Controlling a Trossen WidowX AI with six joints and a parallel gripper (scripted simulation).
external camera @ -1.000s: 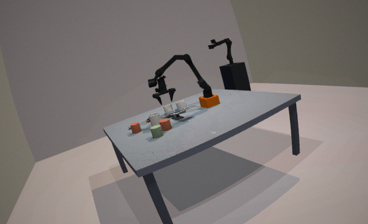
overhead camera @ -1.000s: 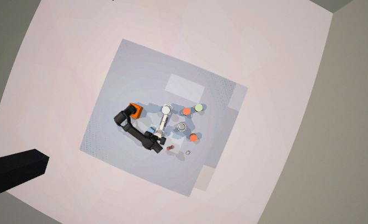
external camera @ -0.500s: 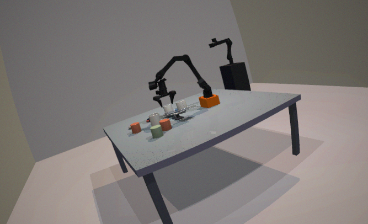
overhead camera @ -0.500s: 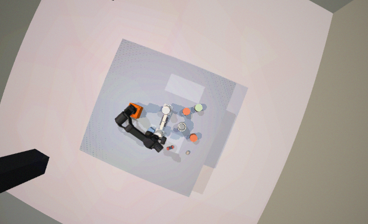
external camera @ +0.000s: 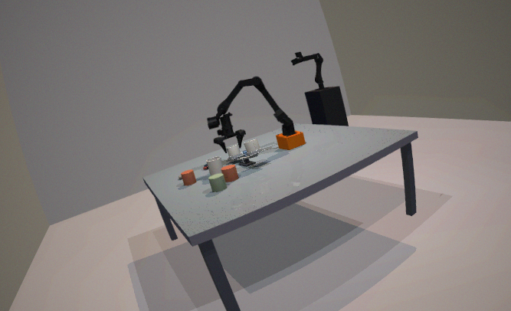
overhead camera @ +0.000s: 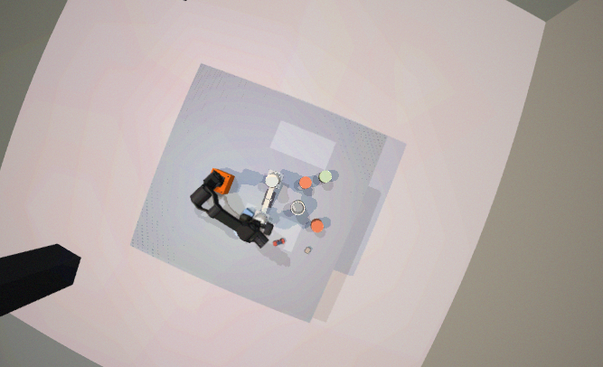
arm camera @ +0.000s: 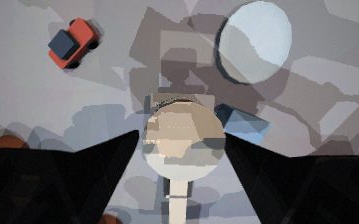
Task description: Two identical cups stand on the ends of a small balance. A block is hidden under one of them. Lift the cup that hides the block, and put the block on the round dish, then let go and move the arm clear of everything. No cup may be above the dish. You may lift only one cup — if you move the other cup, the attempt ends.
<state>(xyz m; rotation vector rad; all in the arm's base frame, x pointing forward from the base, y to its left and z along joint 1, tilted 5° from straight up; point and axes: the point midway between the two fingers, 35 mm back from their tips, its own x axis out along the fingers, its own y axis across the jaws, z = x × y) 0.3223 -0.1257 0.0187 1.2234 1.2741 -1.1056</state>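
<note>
One white cup stands on one end of the balance. The identical cup stands on the end nearer the arm's orange base. My gripper is open, pointing down, with its fingertips on either side of the first cup at about its upper part. It holds nothing. The round dish lies beside that end of the balance; the arm largely hides it from the top view. No block hidden under a cup shows. The beam's tilt is hard to tell.
A blue block lies close beside the balance. A red toy car, a tan block, a pale open container, two orange cylinders and a green cylinder stand around.
</note>
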